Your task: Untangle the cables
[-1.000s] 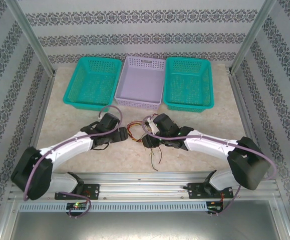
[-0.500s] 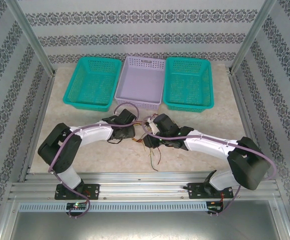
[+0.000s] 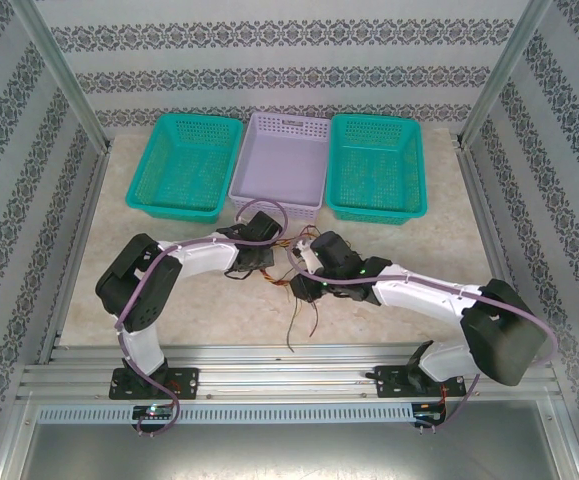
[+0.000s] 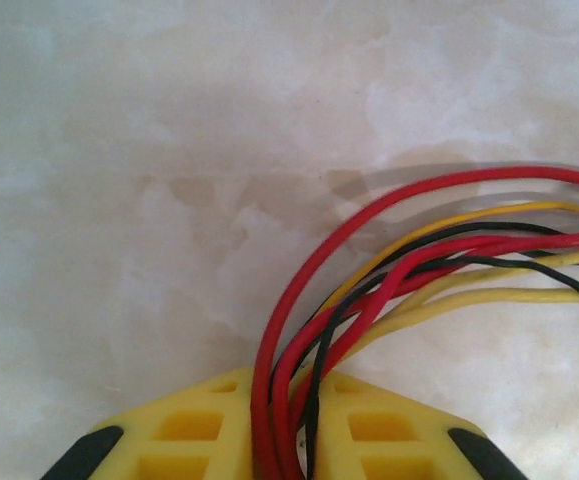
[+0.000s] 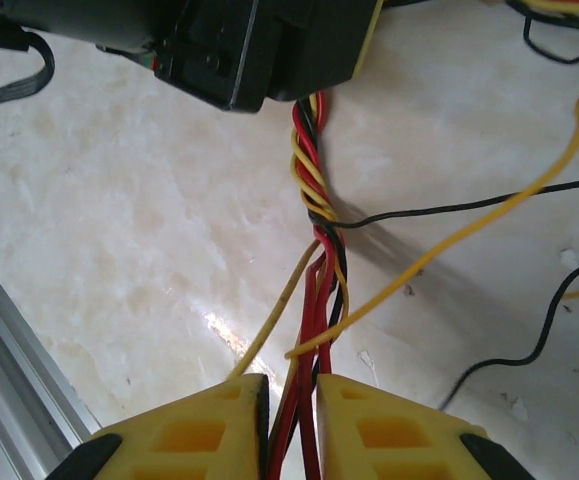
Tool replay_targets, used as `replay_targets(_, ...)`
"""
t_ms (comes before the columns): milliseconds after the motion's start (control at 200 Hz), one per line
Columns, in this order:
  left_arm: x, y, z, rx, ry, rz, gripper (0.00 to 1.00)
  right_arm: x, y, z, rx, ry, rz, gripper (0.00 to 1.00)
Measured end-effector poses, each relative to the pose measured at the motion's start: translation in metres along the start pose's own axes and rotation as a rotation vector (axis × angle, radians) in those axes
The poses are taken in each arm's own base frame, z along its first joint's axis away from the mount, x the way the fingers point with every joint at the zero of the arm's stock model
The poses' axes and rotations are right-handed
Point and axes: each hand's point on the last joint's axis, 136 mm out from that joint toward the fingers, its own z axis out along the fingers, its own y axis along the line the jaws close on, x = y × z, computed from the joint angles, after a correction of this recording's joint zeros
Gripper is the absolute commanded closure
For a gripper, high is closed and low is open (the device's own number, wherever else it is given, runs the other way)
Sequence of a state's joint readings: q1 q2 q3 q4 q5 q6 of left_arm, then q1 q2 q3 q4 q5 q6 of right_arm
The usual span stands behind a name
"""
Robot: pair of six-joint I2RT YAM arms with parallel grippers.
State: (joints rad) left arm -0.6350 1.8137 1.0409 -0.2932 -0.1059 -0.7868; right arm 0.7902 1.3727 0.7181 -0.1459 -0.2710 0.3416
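Cables (image 3: 285,274) lie mid-way on the table (image 3: 219,320); your wrist views cut their ends off. Left gripper (image 4: 285,420) and right gripper (image 5: 291,410) each clamp them. Left arm (image 3: 184,255) sits nearer the baskets (image 3: 274,205) than before.

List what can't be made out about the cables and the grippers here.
- Top external: the cables are too thin to tell which strand crosses which in the tangle.
- Left wrist: the strands clamped in the left gripper run off the right edge, so their far ends are cut off.
- Right wrist: the twist above the right gripper disappears under the left gripper's dark body, and several wires leave at the right and top edges.
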Motion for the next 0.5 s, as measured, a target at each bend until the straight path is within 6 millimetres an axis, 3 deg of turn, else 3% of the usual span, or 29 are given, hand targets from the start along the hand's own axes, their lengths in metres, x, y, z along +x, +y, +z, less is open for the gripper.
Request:
replay_targets(90, -0.001, 0.001, 0.0, -0.002, -0.004, -0.001, 1.0, 0.0, 0.001, -0.004, -0.003, -0.01, -0.003, 0.73)
replay_targets(350, -0.002, 0.0, -0.005, 0.012, -0.015, -0.002, 1.0, -0.023, 0.019, -0.042, -0.044, -0.139, -0.043, 0.48)
replay_targets(500, -0.019, -0.01, -0.037, 0.076, -0.084, 0.029, 1.0, -0.039, 0.029, -0.08, -0.053, -0.252, -0.063, 0.37)
